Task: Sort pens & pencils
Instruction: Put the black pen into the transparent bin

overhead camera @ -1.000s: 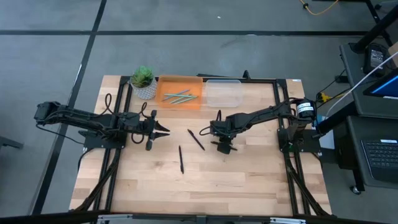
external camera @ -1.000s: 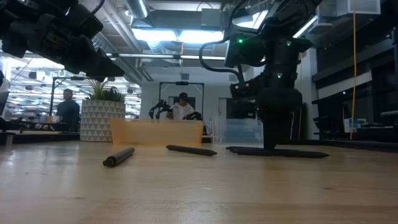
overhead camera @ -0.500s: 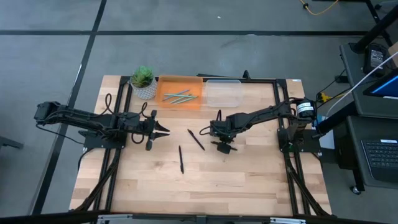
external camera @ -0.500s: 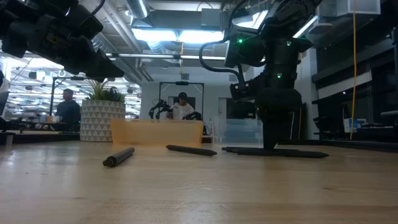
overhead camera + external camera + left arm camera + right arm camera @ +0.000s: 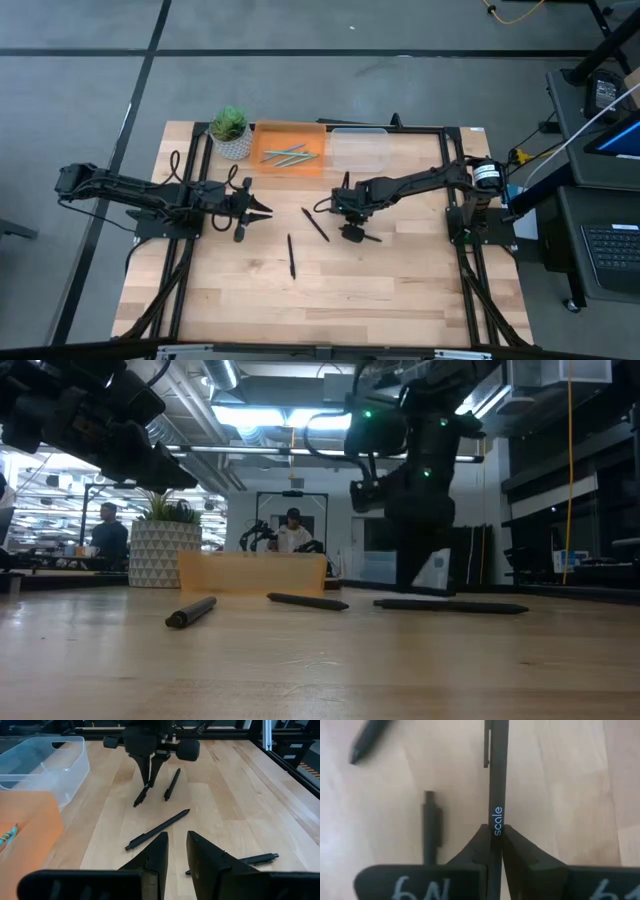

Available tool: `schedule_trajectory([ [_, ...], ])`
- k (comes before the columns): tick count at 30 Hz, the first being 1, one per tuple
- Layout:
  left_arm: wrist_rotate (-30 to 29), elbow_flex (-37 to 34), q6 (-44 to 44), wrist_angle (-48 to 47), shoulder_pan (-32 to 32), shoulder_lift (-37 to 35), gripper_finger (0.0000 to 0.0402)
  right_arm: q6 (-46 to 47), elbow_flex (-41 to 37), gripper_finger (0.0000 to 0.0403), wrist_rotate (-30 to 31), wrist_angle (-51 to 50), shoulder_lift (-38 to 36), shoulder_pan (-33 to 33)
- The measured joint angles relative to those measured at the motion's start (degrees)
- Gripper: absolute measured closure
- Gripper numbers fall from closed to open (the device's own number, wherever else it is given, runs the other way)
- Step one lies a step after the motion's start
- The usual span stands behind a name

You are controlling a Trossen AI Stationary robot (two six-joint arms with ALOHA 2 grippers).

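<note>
Several black pens are in play. Three lie flat on the wood: one (image 5: 315, 224) at mid-table, one (image 5: 291, 256) nearer the near edge, one (image 5: 171, 784) beside my right gripper. My right gripper (image 5: 338, 208) is right of centre, shut on a fourth black pen (image 5: 498, 780). My left gripper (image 5: 256, 210) hovers open, left of the pens, pointing toward the right arm. Light blue-grey pencils (image 5: 287, 155) lie in the orange tray (image 5: 268, 140). My right gripper pinches the black pen's barrel by the printed word "scale" (image 5: 498, 820), between its two fingertips (image 5: 480, 836). The fingers come from above, pointing down. The pen is tilted, and its long free end (image 5: 140, 798) slants down toward the table's left; whether that end touches the wood I cannot tell.
A potted plant (image 5: 230, 130) stands at the far left, with the orange tray beside it and a clear plastic bin (image 5: 358, 150) to the tray's right. Black frame rails run along both sides. Bare wood spreads toward the near edge. People show in the room behind.
My right gripper has risen off the table and moved toward the table's left and slightly far, taking a pen up with it so that the pen now tilts. A neighbouring pen stays flat where the gripper stood. My left arm has kept still.
</note>
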Motion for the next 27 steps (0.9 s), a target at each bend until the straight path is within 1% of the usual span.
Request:
schedule_trajectory([
  [6, 0.00, -0.02, -0.05, -1.57, 0.00, 0.00, 0.0337, -1.45, 4.68, 0.0368, -0.20, -4.12, -0.77, -0.63],
  [10, 0.00, -0.02, -0.04, -1.89, 0.00, 0.00, 0.0337, -1.53, 8.26, 0.0371, 2.62, -8.86, -2.39, -1.12],
  [13, 0.00, -0.02, -0.03, -2.09, -0.01, 0.00, 0.0337, -1.86, 10.58, 0.0372, 6.51, -11.74, -4.32, -1.03],
  [17, 0.00, -0.02, -0.03, -2.47, 0.01, 0.00, 0.0337, -2.91, 11.77, 0.0369, 8.28, -11.82, -8.47, -1.04],
  [23, 0.00, -0.02, -0.01, -2.76, 0.01, 0.00, 0.0337, -3.21, 11.42, 0.0372, 13.49, -11.67, -16.18, -1.03],
  [27, 0.00, 0.00, -0.01, -2.80, 0.01, 0.00, 0.0337, -5.12, 11.17, 0.0368, 14.28, -8.72, -20.01, -1.03],
])
